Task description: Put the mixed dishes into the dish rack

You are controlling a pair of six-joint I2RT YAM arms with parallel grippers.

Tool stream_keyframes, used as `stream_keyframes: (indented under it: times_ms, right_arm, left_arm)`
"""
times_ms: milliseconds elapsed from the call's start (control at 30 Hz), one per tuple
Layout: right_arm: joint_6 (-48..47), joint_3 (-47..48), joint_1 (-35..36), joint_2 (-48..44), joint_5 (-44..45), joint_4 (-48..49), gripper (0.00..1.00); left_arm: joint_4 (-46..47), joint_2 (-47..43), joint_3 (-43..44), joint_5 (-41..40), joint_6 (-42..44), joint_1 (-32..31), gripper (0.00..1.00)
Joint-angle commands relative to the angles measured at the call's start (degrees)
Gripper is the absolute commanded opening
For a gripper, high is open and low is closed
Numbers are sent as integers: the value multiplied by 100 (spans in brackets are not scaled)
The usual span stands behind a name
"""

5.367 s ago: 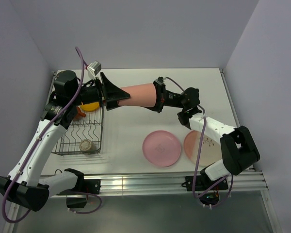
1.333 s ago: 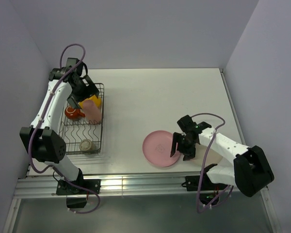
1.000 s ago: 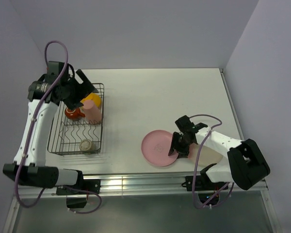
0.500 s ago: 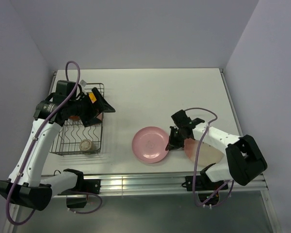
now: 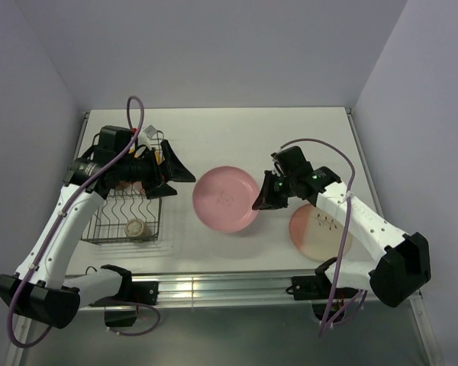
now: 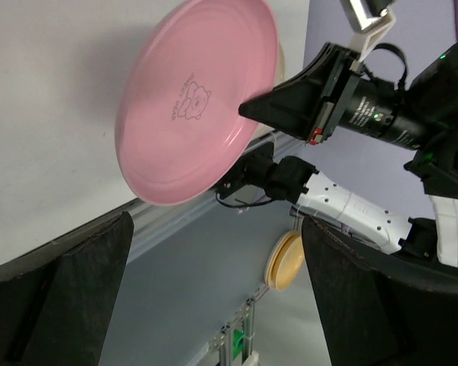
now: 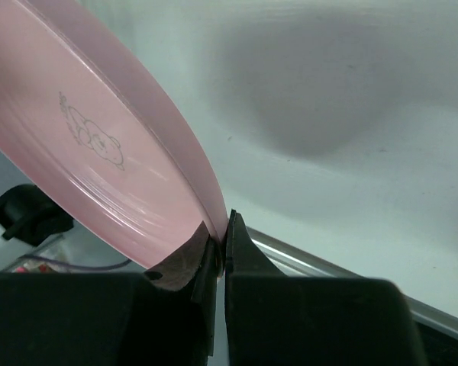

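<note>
- My right gripper (image 7: 220, 242) is pinched tight on the rim of the pink plate (image 5: 224, 198). Only that thin edge sits between my 2 fingertips.
- The plate hangs tilted in the air over the middle of the table (image 5: 290, 137). Its face, with a small animal drawing, is turned toward my left wrist camera.
- My left gripper (image 5: 174, 181) is spread wide and has nothing in it. It is just right of the rack (image 5: 114, 229) and points right at the plate, apart from it.
- The rack sits at the left of the table, and the speckled cup (image 5: 136, 228) stands near its near right corner.
- My left arm covers the far part of the rack, so I cannot tell what lies there.
- The pink-and-cream plate (image 5: 320, 232) lies flat on the table at the near right, partly under my right arm.
</note>
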Motion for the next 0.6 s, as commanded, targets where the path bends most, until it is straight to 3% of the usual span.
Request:
stream_keyframes:
  times_ms: [0,267,567]
  right_arm:
    - [-36,454,19,-100,-560,-113,0]
    - [131,1026,19,23,-1236,-140,0]
    - [298,1000,19,75,-1676,71,0]
  left_arm:
    - [193,167,194,170,193,-240,98]
    - [132,282,264,-252,236,-566,98]
    - [130,238,256,-209,299,-627,94]
